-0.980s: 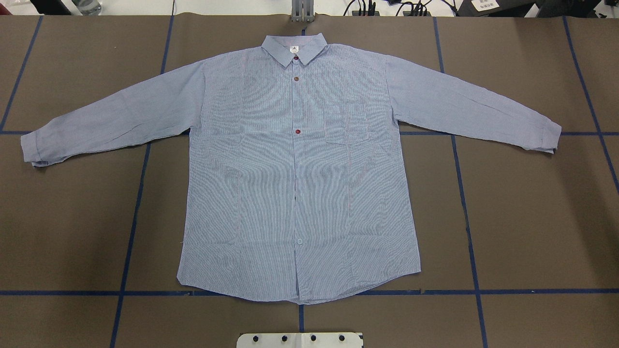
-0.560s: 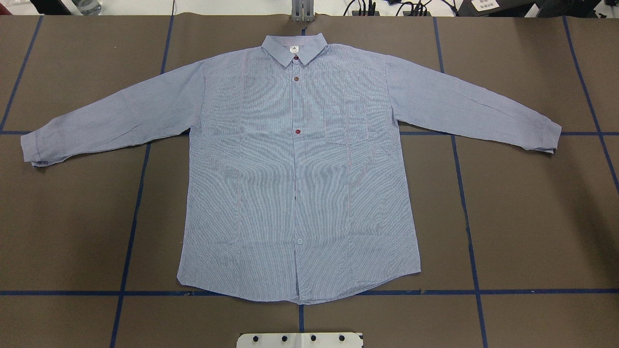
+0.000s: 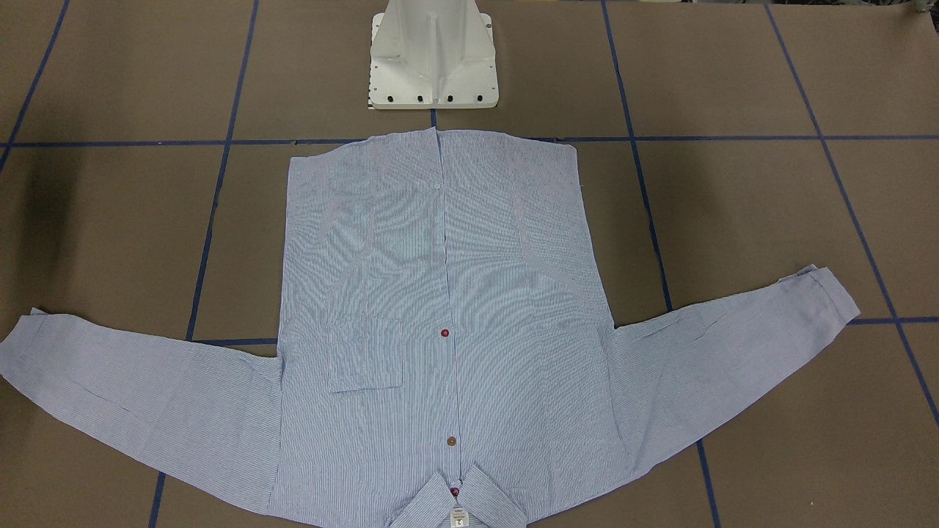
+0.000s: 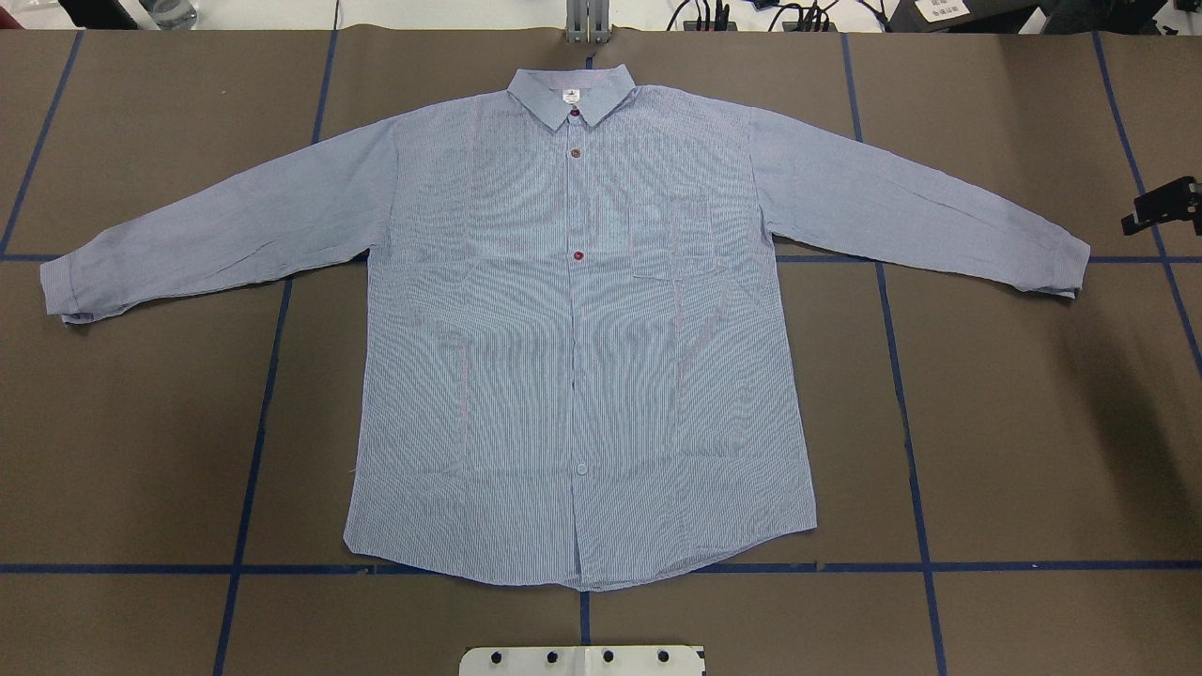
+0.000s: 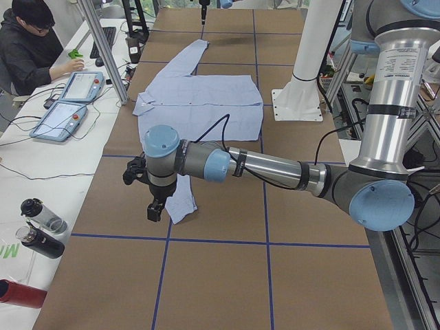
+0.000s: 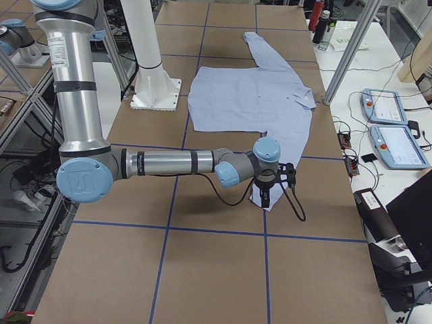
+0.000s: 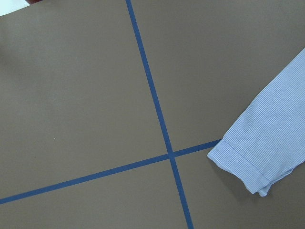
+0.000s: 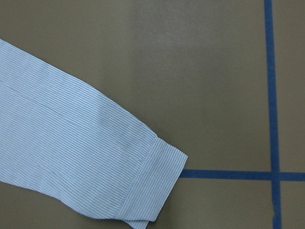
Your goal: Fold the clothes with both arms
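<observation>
Brown table (image 4: 1033,422) with blue tape lines (image 4: 1033,567)

Overhead, front views oppose, share shirt (image 4: 582,376); wrist cameras downward, close on cuffs (image 7: 240,164).

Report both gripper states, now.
Left gripper: cannot tell whether open or shut.
Right gripper: cannot tell whether open or shut.

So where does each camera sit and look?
Front-facing: across the table, facing the pedestal, above the shirt.
Overhead: atop the pedestal, looking down; right arm at edge.
Exterior left: table end; left arm near.
Exterior right: opposite end; right arm near.
Left wrist: down on one cuff; no body.
Right wrist: down on other cuff; no body.
All show the shirt.
</observation>
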### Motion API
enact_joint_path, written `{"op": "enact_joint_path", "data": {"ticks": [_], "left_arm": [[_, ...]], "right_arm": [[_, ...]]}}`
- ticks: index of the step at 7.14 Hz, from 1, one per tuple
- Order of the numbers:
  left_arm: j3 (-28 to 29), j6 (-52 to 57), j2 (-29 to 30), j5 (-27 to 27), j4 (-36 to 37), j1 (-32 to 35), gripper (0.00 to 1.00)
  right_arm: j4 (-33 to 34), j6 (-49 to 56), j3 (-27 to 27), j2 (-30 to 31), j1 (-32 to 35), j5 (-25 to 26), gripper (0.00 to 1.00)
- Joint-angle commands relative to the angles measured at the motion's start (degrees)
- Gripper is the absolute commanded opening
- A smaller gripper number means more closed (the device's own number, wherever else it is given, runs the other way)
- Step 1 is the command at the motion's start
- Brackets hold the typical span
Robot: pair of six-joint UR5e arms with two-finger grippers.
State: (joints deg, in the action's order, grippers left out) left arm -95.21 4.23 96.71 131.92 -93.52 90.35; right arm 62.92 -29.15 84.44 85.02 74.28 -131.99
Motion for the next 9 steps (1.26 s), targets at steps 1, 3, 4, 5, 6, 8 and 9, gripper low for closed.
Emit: {"op": "enact_joint_path", "data": {"ticks": [1, 3, 4, 5, 6, 8, 9], "left_arm": [[-0.5, -1.2, 0.9, 0.5, -1.3, -0.1, 1.00], [-0.7, -1.2, 0.3, 0.6, -1.6, 0.0, 1.00], [-0.7, -1.2, 0.1, 1.7, -1.6, 0.0, 1.00], [-0.9, -1.2, 0.0, 2.3, -1.6, 0.0, 1.00], [-1.5, -1.2, 0.0, 2.2, -1.6, 0.0, 1.00], [-2.1, -1.2, 0.0, 2.2, -1.6, 0.0, 1.00], [-2.1, -1.2, 0.0, 2.2, -1.6, 0.0, 1.00]], "right_arm": [[-10.9, -4.8, -4.5, 1.5, -4.4, -0.9, 1.00], [-15.5, -9.4, -7.4, 1.7, -6.9, 0.6, 1.00], [-15.5, -9.4, -8.8, 1.3, -8.3, 2.1, 1.00], [-15.2, -9.5, -10.5, -0.5, -8.6, 2.3, 0.99], [-15.2, -9.5, -12.4, -1.6, -9.1, 2.3, 0.98], [-15.1, -9.5, -13.0, -2.0, -9.4, 2.3, 0.87], [-14.8, -9.5, -12.9, -2.0, -9.4, 2.3, 0.76]]}}
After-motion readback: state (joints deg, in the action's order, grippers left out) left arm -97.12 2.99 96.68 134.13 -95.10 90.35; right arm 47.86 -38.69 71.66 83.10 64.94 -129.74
